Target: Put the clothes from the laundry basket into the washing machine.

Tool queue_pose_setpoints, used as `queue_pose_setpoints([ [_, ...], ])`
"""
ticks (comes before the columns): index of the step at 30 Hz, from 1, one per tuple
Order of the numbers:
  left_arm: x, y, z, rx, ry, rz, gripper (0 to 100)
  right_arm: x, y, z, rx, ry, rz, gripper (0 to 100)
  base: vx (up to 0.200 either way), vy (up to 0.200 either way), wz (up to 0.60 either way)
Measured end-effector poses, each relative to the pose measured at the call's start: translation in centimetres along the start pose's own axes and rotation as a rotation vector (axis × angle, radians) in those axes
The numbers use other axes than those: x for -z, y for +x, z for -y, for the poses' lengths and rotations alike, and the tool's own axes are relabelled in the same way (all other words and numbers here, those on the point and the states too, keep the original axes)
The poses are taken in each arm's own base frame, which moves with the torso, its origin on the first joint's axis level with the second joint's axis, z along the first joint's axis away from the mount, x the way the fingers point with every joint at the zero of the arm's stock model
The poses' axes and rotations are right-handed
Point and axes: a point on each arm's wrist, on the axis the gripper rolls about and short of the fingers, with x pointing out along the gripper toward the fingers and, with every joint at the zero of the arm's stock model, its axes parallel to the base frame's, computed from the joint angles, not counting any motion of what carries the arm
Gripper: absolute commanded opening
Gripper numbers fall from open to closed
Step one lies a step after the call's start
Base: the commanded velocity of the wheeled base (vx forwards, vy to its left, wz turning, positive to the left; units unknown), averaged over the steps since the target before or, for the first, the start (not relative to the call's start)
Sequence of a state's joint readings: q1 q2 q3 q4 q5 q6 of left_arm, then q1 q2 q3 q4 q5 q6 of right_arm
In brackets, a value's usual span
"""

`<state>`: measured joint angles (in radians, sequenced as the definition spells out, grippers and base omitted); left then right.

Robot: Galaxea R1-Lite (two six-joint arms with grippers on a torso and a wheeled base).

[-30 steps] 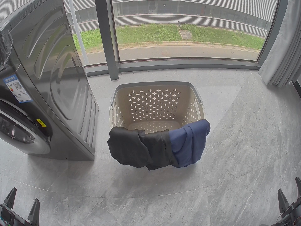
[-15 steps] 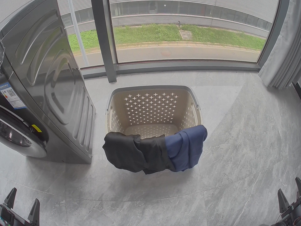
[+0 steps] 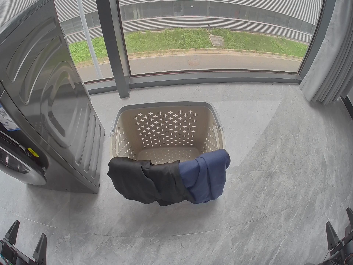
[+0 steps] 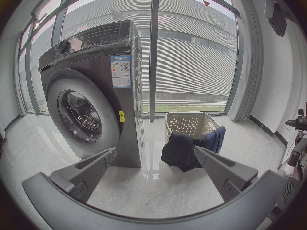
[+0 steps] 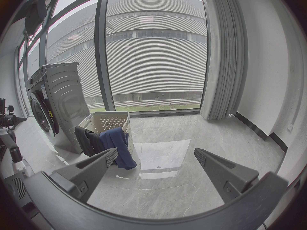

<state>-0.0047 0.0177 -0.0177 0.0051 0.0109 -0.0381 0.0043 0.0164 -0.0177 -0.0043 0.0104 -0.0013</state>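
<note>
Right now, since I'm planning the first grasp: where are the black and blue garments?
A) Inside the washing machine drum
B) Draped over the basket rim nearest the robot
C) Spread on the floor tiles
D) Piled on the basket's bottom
B: the black garment and the blue garment hang side by side over the robot-side rim of the laundry basket, trailing down its outer wall.
</note>
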Motion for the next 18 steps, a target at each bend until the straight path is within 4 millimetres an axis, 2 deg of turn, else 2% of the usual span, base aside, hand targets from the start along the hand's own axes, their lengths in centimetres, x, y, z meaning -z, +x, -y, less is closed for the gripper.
queue_pose_setpoints([
  [18,0.0,0.0,0.0,-0.001,-0.001,0.0,100,0.0,0.0,0.0,0.001,0.0,0.0,100,0.2,0.0,0.0],
])
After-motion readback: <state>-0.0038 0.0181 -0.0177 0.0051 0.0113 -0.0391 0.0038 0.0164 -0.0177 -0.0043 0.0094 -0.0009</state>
